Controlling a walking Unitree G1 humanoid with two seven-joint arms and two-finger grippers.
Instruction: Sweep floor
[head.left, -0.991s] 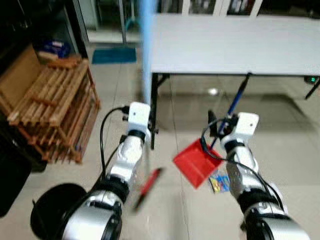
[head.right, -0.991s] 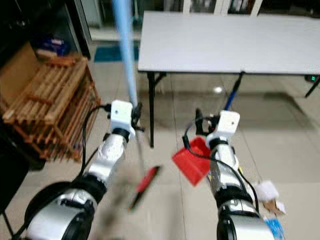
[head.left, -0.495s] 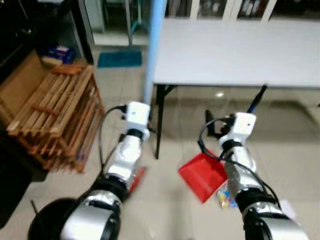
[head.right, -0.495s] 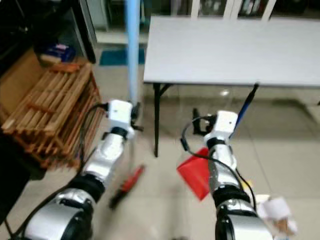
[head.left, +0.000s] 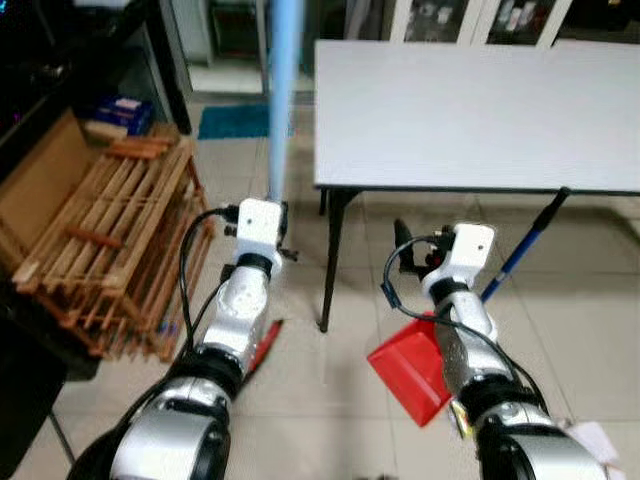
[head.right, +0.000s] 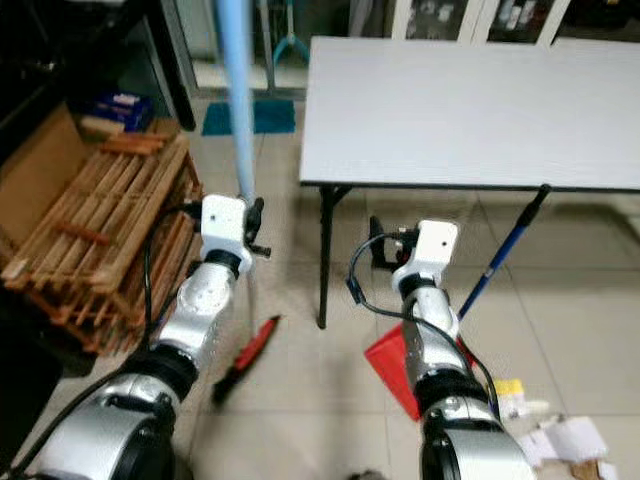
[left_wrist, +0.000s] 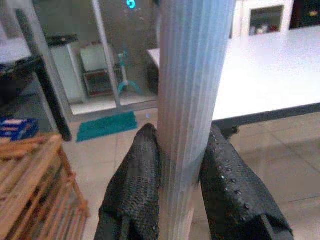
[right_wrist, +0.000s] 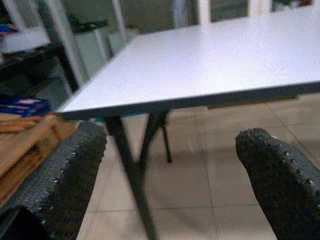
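My left gripper (left_wrist: 182, 150) is shut on the light blue broom handle (head.left: 282, 90), which rises past the table's left corner. The broom's red and black head (head.right: 245, 358) rests on the tiles just right of my left arm. A red dustpan (head.left: 410, 368) lies on the floor under my right forearm, and its blue handle (head.right: 508, 250) slants up to the table's edge. My right gripper (right_wrist: 170, 145) is open, fingers wide apart with nothing between them, held above the dustpan near the table leg. Paper scraps and wrappers (head.right: 560, 438) lie on the floor at the right.
A white table (head.left: 470, 110) stands ahead, its black leg (head.left: 330, 260) between my arms. A wooden slatted rack (head.left: 110, 240) with cardboard leans at the left beside dark shelving. A blue mat (head.left: 235, 120) lies by the far doorway.
The whole view has shifted as the camera moved. The broom head has moved left across the tiles with my left gripper, still just right of the left arm. Both grippers keep their states.
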